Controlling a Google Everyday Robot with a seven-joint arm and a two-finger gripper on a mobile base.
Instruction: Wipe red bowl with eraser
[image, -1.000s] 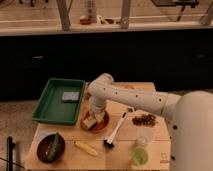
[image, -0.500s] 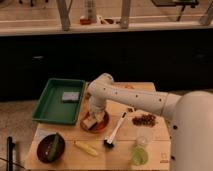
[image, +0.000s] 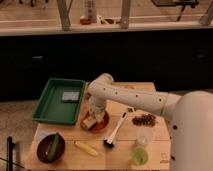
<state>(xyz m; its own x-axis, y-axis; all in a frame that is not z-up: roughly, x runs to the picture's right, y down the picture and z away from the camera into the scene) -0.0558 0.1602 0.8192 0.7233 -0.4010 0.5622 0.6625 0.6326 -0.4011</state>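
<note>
The red bowl (image: 100, 125) is a shallow orange-red dish in the middle of the wooden table (image: 160, 150). The tan eraser (image: 89, 122) lies inside it, on its left part. My gripper (image: 91, 117) comes down from the white arm (image: 130, 97) into the bowl, right over the eraser, and seems to be pressing it onto the bowl's surface. The arm's wrist hides the back of the bowl.
A green tray (image: 50, 107) with a grey-blue block (image: 70, 96) sits to the left. A dark bowl with a green item (image: 50, 148) is at the front left. A banana (image: 86, 148), a black-headed brush (image: 116, 131), a brown cluster (image: 145, 119) and a cup with lime (image: 141, 154) lie around.
The gripper and eraser have not shifted within the red bowl. Nothing else has moved.
</note>
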